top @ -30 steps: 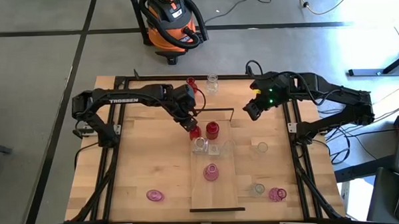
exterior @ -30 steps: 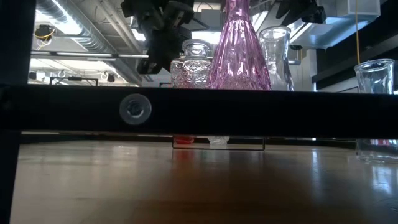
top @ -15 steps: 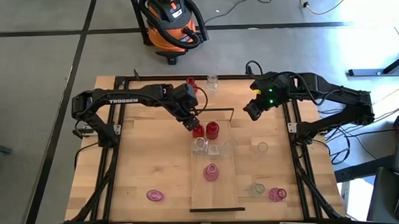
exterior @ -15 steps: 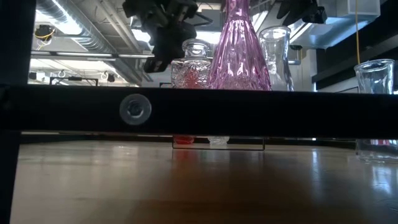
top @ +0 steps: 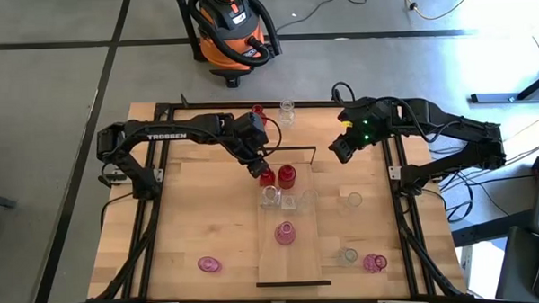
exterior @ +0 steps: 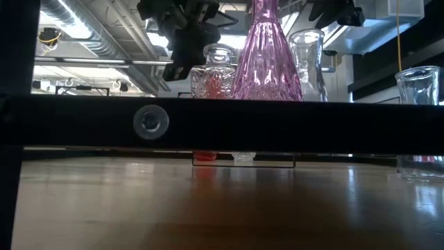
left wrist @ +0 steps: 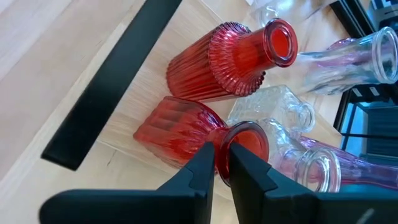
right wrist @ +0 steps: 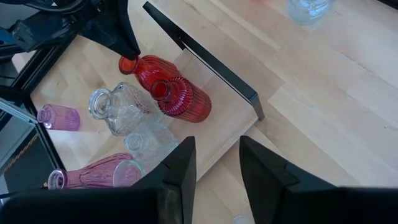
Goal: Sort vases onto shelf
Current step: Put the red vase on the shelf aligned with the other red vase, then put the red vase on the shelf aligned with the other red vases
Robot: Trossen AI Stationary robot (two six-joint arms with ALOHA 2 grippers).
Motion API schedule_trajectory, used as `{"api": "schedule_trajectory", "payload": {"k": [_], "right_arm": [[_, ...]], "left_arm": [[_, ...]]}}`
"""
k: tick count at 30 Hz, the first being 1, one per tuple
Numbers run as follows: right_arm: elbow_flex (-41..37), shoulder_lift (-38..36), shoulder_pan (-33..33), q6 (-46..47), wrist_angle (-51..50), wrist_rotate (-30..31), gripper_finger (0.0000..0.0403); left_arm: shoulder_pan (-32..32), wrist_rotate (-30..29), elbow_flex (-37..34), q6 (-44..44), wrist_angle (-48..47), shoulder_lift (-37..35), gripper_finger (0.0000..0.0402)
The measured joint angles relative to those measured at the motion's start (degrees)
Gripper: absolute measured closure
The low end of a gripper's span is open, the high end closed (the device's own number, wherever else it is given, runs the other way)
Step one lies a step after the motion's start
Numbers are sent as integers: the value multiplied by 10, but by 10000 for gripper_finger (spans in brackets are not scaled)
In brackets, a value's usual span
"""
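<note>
The shelf (top: 302,258) is a pale plank raised above the table on black end frames. On it stand a red vase (top: 287,176), three clear vases (top: 289,202) and a pink one (top: 285,232). My left gripper (top: 257,168) hangs over the shelf's far left corner, shut on a second red vase (top: 266,177) (left wrist: 177,130). My right gripper (top: 340,150) hovers open to the right of the shelf's far end, its fingers (right wrist: 180,165) bare. Other vases lie or stand off the shelf: pink (top: 208,263) (top: 374,262), clear (top: 354,200) (top: 348,255), and red (top: 257,110) and clear (top: 287,109) at the far edge. My left gripper holds the red vase by the lip of its mouth (left wrist: 245,135), pinched between the two nearly closed fingertips (left wrist: 210,158). The fingers come from above, slanting down. The vase stays upright beside the other red vase; whether its base rests on the shelf I cannot tell.
A black bar (top: 296,150) marks the shelf's far end and another (top: 294,283) its near end. A black frame (top: 163,187) runs round the tabletop. An orange vacuum cleaner (top: 229,31) stands on the floor beyond the table. Bare wood lies left of the shelf.
My left gripper has carried the red vase a little toward the table's right, in over the shelf's far left corner beside the other red vase; in the low view red now shows through the clear vase. It has been nearly still for the last half second.
</note>
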Motion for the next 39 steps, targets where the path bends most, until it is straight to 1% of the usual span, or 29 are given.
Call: {"api": "schedule_trajectory", "payload": {"k": [6,8,16,19,23,27,30,32,36,37,39], "right_arm": [[0,0,0,-3,0,0,296],[0,0,0,-3,0,0,296],[0,0,0,-3,-1,0,296],[0,0,0,-3,-5,0,296],[0,0,0,-3,-12,0,296],[0,0,0,-2,-17,0,296],[0,0,0,-2,-17,0,296],[0,0,0,-2,-16,1,296],[0,0,0,-1,-14,21,296],[0,0,0,-1,-13,26,296],[0,0,0,3,-8,31,296]], "left_arm": [[0,-2,0,0,0,0,364],[0,-5,0,0,1,0,358],[0,-28,0,-15,2,-1,295],[1,-36,0,-16,3,-1,281],[10,-33,0,-30,7,-10,276],[21,-31,3,-42,3,-35,276],[28,-45,21,-40,5,-57,276],[35,-74,40,-19,6,-69,276],[65,-169,58,70,7,-73,276],[81,-172,58,84,6,-69,276],[121,-142,53,100,6,-52,276]]}}
